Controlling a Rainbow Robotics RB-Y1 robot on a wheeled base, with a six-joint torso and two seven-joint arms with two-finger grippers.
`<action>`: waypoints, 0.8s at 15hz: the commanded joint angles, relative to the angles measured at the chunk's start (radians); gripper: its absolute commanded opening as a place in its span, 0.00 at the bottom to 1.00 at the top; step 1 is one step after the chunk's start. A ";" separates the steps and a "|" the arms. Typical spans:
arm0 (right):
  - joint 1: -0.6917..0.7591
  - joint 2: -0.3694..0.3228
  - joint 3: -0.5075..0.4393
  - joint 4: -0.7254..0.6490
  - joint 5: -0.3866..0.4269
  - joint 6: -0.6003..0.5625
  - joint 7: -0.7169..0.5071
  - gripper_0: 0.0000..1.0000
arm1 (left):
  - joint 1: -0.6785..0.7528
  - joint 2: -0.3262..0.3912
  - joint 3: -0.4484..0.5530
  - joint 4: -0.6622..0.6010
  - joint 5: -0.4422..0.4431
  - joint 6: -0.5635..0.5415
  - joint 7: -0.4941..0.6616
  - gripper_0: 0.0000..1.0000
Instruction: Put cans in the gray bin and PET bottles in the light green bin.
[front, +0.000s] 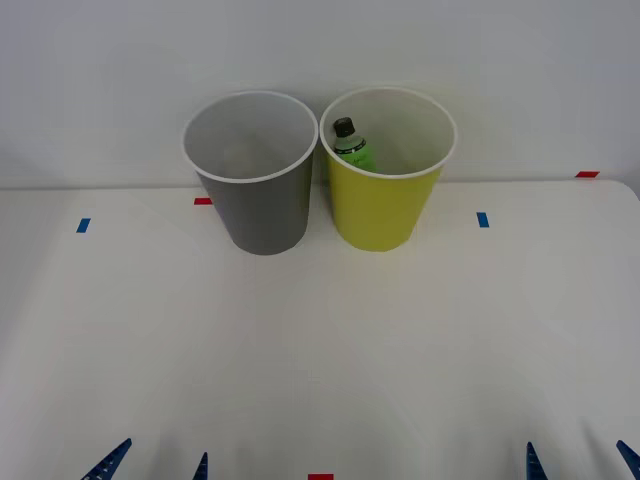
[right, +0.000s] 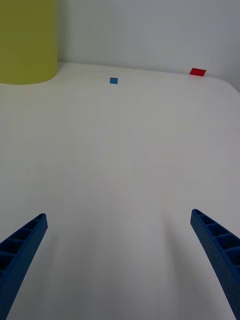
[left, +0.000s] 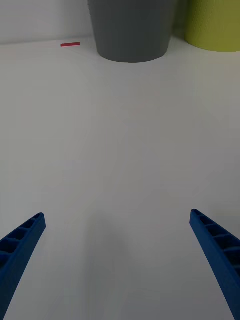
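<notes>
The gray bin (front: 255, 190) stands at the back of the white table, just left of centre; what lies at its bottom is hidden. Beside it on the right stands the light green bin (front: 385, 185), with a small PET bottle (front: 352, 145) of green contents and black cap leaning inside against its left wall. My left gripper (front: 160, 465) is open at the near edge of the table, holding nothing. My right gripper (front: 580, 462) is open at the near right edge, also holding nothing. The gray bin (left: 132, 30) and the light green bin (right: 27, 40) rise far ahead of the wrists.
Small tape marks lie on the table: blue squares (front: 83, 225) (front: 483, 219), red pieces (front: 203, 201) (front: 587, 174) (front: 320, 477). A white wall stands right behind the bins. The table's right edge curves away at the far right.
</notes>
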 joint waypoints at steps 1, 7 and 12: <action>0.000 0.000 0.000 0.000 0.000 0.000 0.000 1.00 | 0.000 0.000 0.000 0.000 0.000 0.000 0.000 1.00; 0.000 0.000 0.000 0.000 0.000 0.000 0.000 1.00 | 0.000 0.000 0.000 0.000 0.000 0.000 0.000 1.00; 0.000 0.000 0.000 0.000 0.000 0.000 0.000 1.00 | 0.000 0.000 0.000 0.000 0.000 0.000 0.000 1.00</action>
